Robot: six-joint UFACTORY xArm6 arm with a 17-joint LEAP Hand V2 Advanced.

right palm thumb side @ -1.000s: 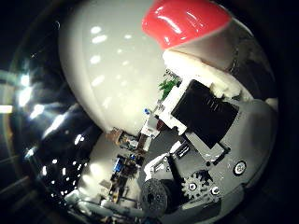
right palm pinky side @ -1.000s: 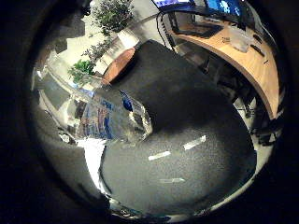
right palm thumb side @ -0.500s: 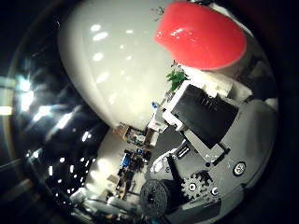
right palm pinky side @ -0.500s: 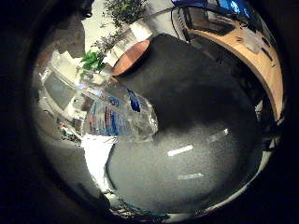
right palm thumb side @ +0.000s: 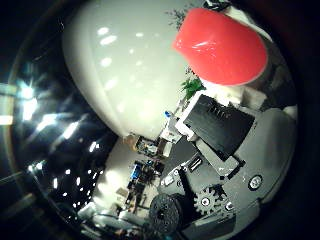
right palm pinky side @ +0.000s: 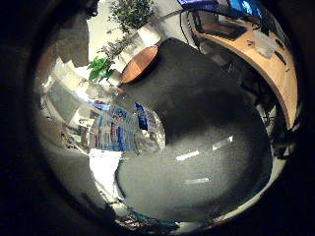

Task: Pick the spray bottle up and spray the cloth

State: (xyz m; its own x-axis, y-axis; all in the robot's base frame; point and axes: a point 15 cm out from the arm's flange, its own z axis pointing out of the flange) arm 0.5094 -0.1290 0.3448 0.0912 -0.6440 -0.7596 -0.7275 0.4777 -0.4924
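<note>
Spray bottle (right palm pinky side: 125, 130) near palm, dark table (right palm pinky side: 206, 147) beyond

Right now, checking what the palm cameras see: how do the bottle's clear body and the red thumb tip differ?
The clear body is see-through with a blue label; the red thumb tip is opaque and plain. The clear body shows over a dark table; the red thumb tip against white. Both sit close to the palm.
</note>
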